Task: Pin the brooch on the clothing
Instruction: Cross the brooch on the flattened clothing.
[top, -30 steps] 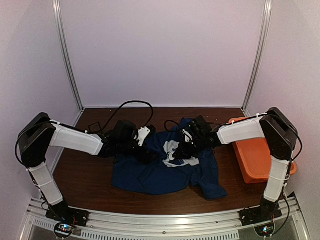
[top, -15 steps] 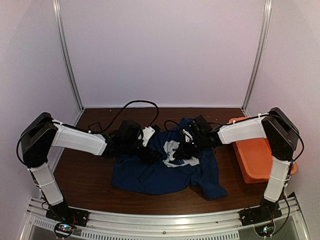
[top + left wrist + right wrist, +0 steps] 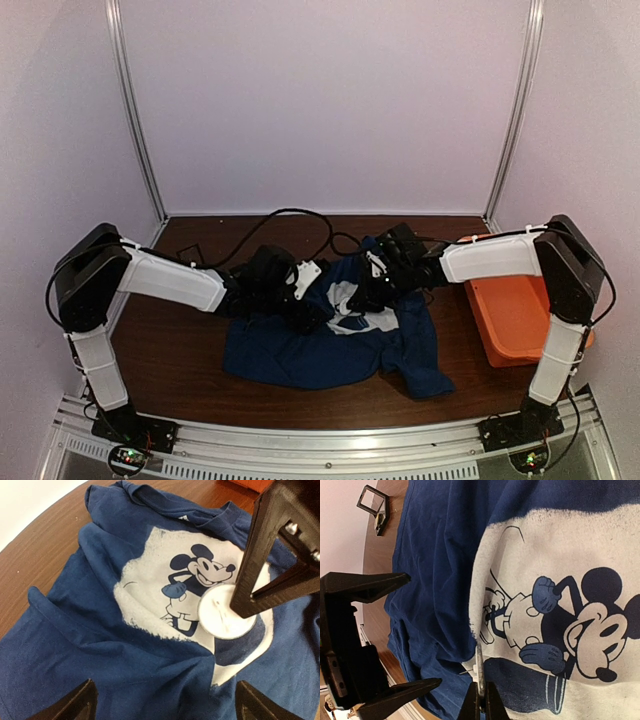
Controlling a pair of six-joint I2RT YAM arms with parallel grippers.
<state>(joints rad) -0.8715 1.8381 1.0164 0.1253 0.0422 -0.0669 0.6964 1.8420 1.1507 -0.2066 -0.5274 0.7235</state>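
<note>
Pinched tight, the right claw [image 3: 480, 702] grips the brooch [image 3: 220, 616] by its thin edge. The pale, silvery round disc sits over the shirt's white print [image 3: 145, 575], just beside the cartoon mouse [image 3: 197, 580]. Whether it touches the cloth, I can't tell. The claw's black fingers come down steeply, and behind them a white forearm runs back to a black elbow near the orange tub [image 3: 512, 315].

Facing it from close by, the left claw [image 3: 165, 685] hangs spread wide over the shirt [image 3: 90, 650], its two black wedge-shaped fingers low above the cloth. That arm folds the same way, elbow out to the left and forearm sloping inward.

The shirt is soft navy cloth, rumpled into folds on the dark wooden table [image 3: 165, 350]. A small black hinged box [image 3: 372, 507] sits on the wood beyond the shirt.
</note>
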